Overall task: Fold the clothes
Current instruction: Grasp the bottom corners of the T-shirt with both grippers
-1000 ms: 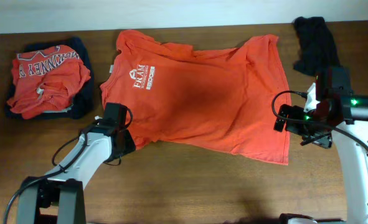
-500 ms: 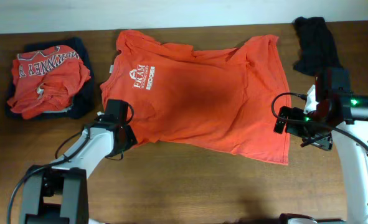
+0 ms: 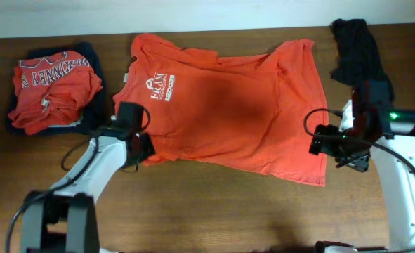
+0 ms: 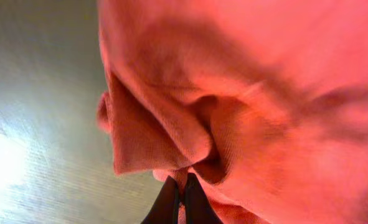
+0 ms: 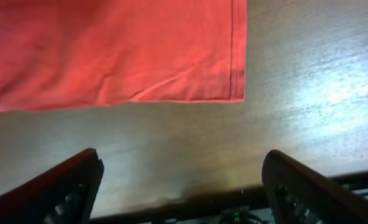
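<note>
My left jaws pinched on near-left edge of spread orange-red cotton T-shirt; my right jaws wide over brown wooden worktop, beside shirt's near-right hem corner.

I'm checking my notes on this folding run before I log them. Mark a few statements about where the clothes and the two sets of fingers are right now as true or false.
1. The left fingers are shut on fabric of the spread orange T-shirt. True.
2. The right fingers grip the shirt's hem. False: they stand open over bare table, with the hem corner ahead of them, untouched.
3. The black garment lies on the pile at the table's left. False: it lies alone at the far right; the pile shows an orange shirt on navy.
4. The spread shirt's white logo faces up. True.
</note>
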